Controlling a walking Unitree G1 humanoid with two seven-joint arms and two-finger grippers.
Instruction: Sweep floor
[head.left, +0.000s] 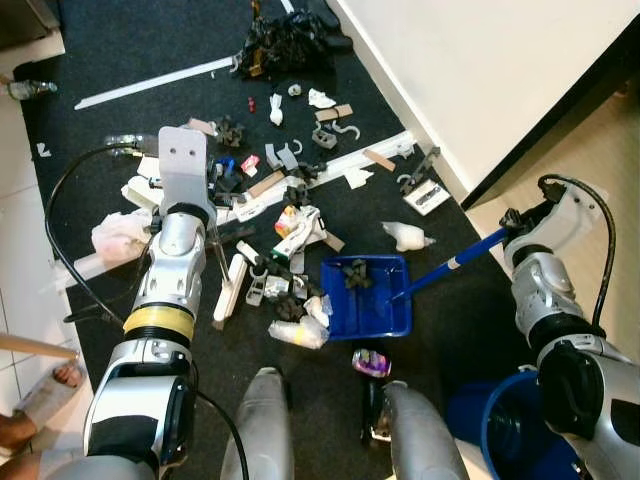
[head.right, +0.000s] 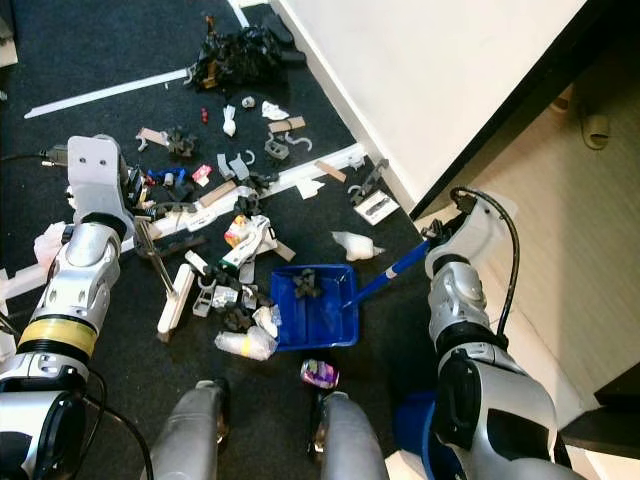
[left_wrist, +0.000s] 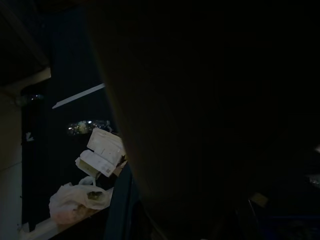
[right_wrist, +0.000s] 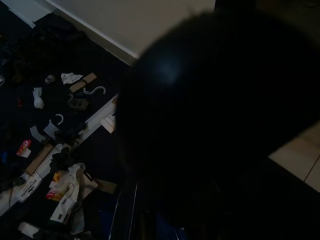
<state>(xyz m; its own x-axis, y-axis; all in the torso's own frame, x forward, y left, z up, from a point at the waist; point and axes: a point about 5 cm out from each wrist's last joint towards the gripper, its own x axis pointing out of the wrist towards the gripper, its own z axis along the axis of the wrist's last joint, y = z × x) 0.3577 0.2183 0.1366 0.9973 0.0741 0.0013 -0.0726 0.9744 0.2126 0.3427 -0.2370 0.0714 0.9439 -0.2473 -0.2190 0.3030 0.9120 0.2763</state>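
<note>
Right end effector (head.left: 512, 222) is at the upper end of the blue dustpan handle (head.left: 450, 264); its fingers are closed around the handle, gripping it. Close to the robot's legs a small purple wrapper (head.left: 370, 362) lies on the dark carpet (head.left: 120, 50), and a round blue bucket (head.left: 520, 430) stands under the right arm. Just beyond, the blue dustpan (head.left: 366, 297) lies flat on the carpet, a shallow square plastic tray with one black piece of rubbish inside. A crumpled clear plastic bag (head.left: 298, 333) touches its near left corner.

Left end effector (head.left: 232, 262) is raised well above the rubbish to the left of the dustpan, beside a white brush (head.left: 230, 288) with a thin metal handle; the silver forearm covers it and I cannot tell its opening. On the left, a person's foot in a sandal (head.left: 50, 385) stands on the pale tiles.

Farther off, the rubbish spreads over the carpet: white plastic strips, small cardboard pieces, black clips, a white hook (head.left: 346, 130), and a crumpled white bag (head.left: 406, 236) to the right. At the far end a black plastic heap (head.left: 290, 42) lies beside the white wall (head.left: 480, 70).
</note>
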